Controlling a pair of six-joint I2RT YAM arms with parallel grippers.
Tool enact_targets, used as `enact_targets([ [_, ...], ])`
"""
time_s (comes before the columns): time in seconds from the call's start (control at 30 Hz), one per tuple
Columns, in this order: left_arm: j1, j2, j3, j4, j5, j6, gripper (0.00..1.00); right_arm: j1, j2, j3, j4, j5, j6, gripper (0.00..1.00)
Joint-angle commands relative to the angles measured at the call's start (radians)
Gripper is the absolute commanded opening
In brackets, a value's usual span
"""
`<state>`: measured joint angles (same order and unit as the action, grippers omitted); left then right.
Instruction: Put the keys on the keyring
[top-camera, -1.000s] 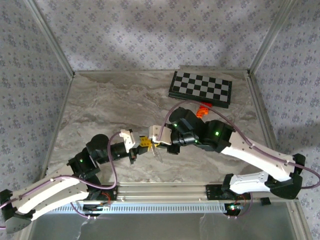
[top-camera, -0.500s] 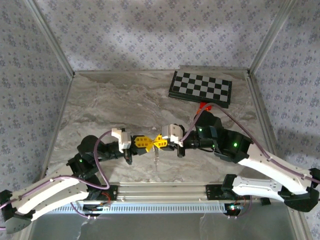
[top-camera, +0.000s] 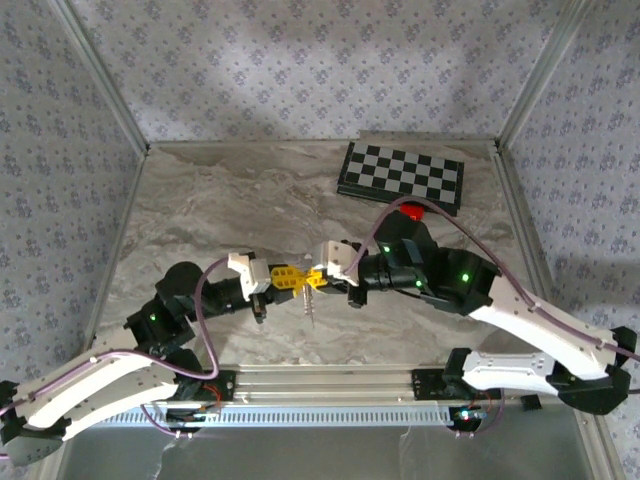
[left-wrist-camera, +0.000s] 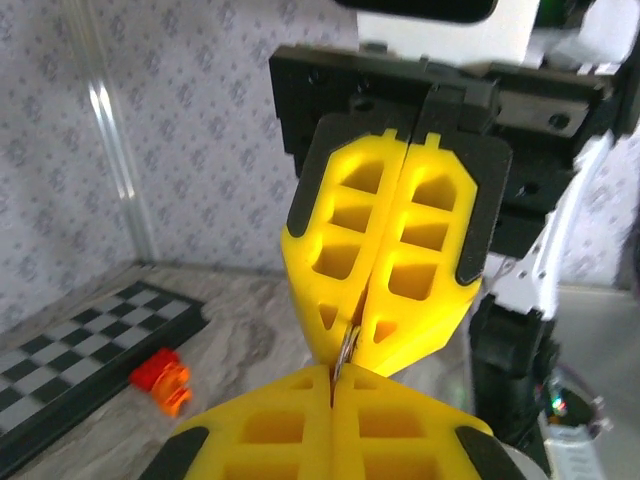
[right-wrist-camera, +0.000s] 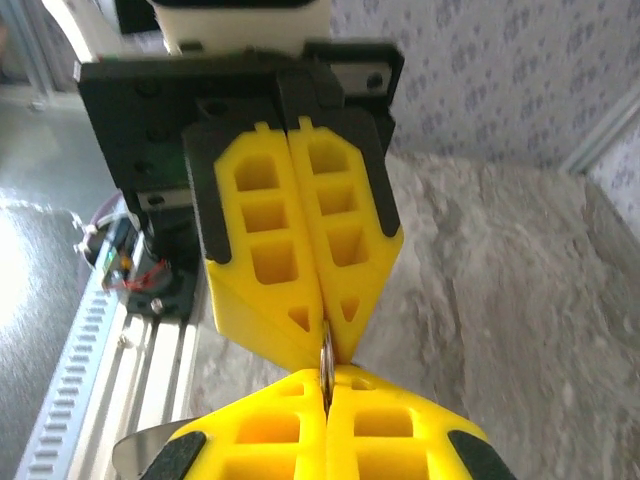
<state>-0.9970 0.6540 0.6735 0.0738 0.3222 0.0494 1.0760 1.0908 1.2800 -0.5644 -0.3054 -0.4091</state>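
My left gripper (top-camera: 291, 280) and right gripper (top-camera: 317, 277) meet tip to tip above the table's near middle. Both are shut on the keyring (left-wrist-camera: 345, 350), a thin pale metal ring seen edge-on in the seam between the yellow fingers. In the right wrist view the keyring (right-wrist-camera: 326, 352) runs from my right gripper (right-wrist-camera: 326, 376) into the left gripper (right-wrist-camera: 325, 326) facing it. In the left wrist view my left gripper (left-wrist-camera: 332, 372) lies below, with the right gripper (left-wrist-camera: 352, 326) above. A short pale chain (top-camera: 309, 305) hangs under the junction. The teal-headed key is hidden.
A checkered board (top-camera: 400, 177) lies at the back right of the marble table (top-camera: 220, 210), with an orange block (top-camera: 409, 211) just in front of it. The left wrist view shows the block (left-wrist-camera: 162, 378) beside the board (left-wrist-camera: 60, 340). Patterned walls enclose the table.
The right arm's wrist swung from hunched over the junction to level with the left gripper. The joined fingertips rose slightly, and the chain still hangs beneath.
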Motion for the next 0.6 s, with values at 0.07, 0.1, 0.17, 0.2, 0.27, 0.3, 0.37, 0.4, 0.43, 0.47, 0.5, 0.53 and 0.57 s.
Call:
enact_targets([
  [0.07,-0.020,0.056,0.078,-0.143,-0.042,0.093,0.10,0.043,0.096,0.087,-0.189,0.025,-0.081,0.00],
  [0.1,-0.020,0.059,0.080,-0.143,-0.040,0.094,0.10,0.046,0.104,0.095,-0.204,0.028,-0.086,0.00],
  [0.17,-0.020,0.059,0.076,-0.134,-0.038,0.090,0.04,0.048,0.119,0.107,-0.221,0.034,-0.094,0.00],
  [0.2,-0.021,0.057,0.073,-0.130,-0.037,0.087,0.00,0.050,0.122,0.107,-0.223,0.037,-0.095,0.00],
  [0.27,-0.020,0.046,0.066,-0.112,-0.027,0.080,0.00,0.049,0.117,0.100,-0.212,0.033,-0.093,0.00],
  [0.3,-0.019,0.039,0.061,-0.100,-0.018,0.074,0.00,0.048,0.113,0.096,-0.207,0.025,-0.084,0.00],
  [0.37,-0.020,0.013,0.043,-0.063,0.003,0.063,0.00,0.047,0.102,0.088,-0.192,0.000,-0.066,0.00],
  [0.4,-0.020,-0.001,0.038,-0.044,0.012,0.058,0.00,0.045,0.095,0.082,-0.182,-0.005,-0.059,0.00],
  [0.43,-0.020,-0.016,0.029,-0.018,0.023,0.051,0.00,0.043,0.086,0.072,-0.160,-0.015,-0.050,0.00],
  [0.47,-0.020,-0.030,0.020,0.012,0.037,0.043,0.00,0.042,0.077,0.061,-0.137,-0.027,-0.042,0.01],
  [0.5,-0.020,-0.039,0.013,0.037,0.048,0.036,0.00,0.041,0.066,0.047,-0.114,-0.043,-0.030,0.03],
  [0.53,-0.020,-0.046,0.007,0.063,0.062,0.026,0.00,0.038,0.054,0.029,-0.081,-0.063,-0.016,0.04],
  [0.57,-0.020,-0.049,0.003,0.085,0.077,0.017,0.00,0.035,0.042,0.010,-0.046,-0.088,-0.007,0.07],
])
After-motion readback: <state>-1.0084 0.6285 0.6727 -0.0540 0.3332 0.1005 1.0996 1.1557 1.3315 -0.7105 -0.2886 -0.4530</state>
